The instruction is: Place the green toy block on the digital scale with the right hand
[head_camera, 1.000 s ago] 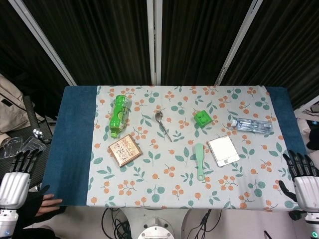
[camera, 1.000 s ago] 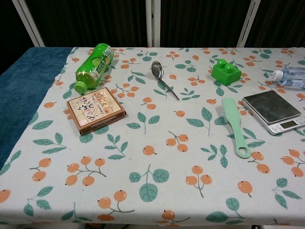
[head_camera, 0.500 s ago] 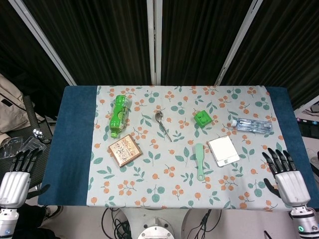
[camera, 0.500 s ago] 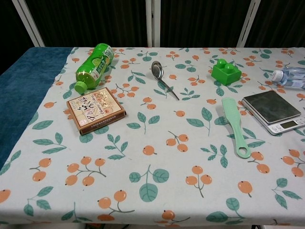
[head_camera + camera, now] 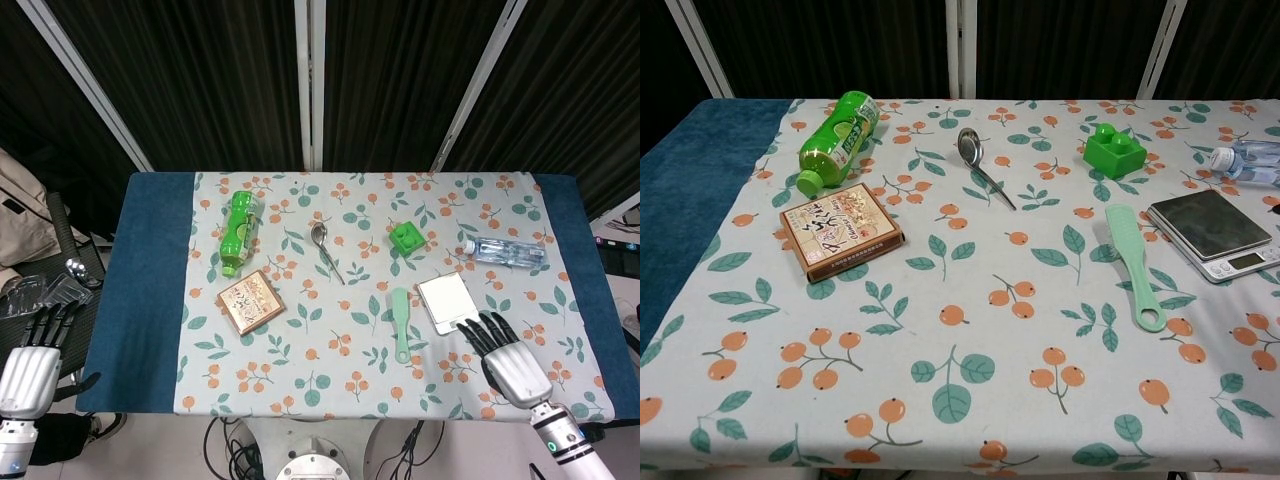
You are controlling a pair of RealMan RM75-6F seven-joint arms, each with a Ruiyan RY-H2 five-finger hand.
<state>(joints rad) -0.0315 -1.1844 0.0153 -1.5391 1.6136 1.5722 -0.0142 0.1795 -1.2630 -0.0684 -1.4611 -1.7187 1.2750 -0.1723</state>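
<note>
A matt printed cloth (image 5: 330, 380) with orange berries and green leaves covers the table, over a napped blue cloth (image 5: 150, 290). The green toy block (image 5: 406, 238) is smooth glossy plastic. The digital scale (image 5: 448, 302) has a flat, shiny metal plate. A shiny metal spoon (image 5: 325, 250), a green plastic bottle (image 5: 238, 232), a clear plastic bottle (image 5: 505, 251), a printed cardboard box (image 5: 248, 302) and a pale green matt plastic brush (image 5: 401, 322) lie around. The right hand (image 5: 510, 362) is silver metal with black fingers.

Two bottles (image 5: 237, 232) (image 5: 506, 251), one block (image 5: 405, 237), scale (image 5: 447, 301), spoon (image 5: 325, 250), box (image 5: 249, 301), and brush (image 5: 400, 322)
</note>
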